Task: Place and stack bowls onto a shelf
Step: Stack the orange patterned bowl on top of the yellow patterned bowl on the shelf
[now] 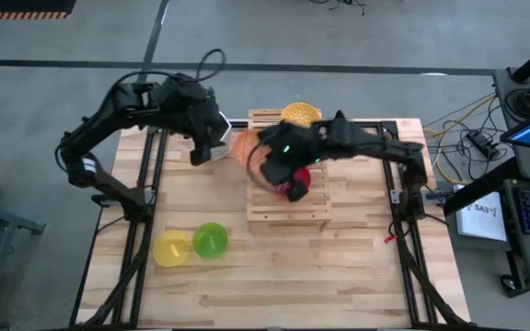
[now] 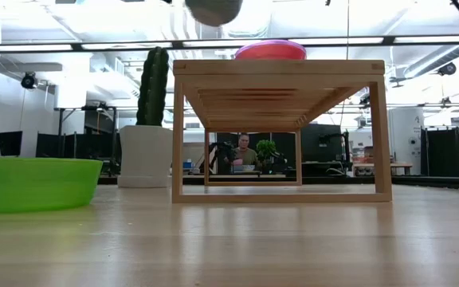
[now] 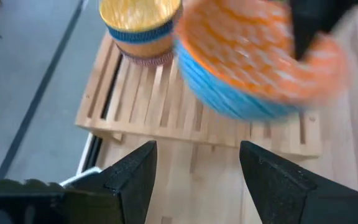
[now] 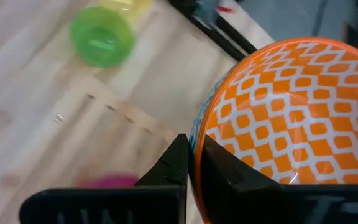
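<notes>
Your right gripper (image 4: 194,168) is pinched narrow on the orange lattice bowl's (image 4: 291,118) rim, above the shelf (image 1: 288,213). Your left gripper (image 3: 197,177) hangs wide, holding nothing.

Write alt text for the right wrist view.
The right gripper pinches the rim of an orange lattice-patterned bowl, which fills much of the picture. Beyond it, a green bowl sits on the wooden tabletop, with a yellow bowl just behind it.
</notes>
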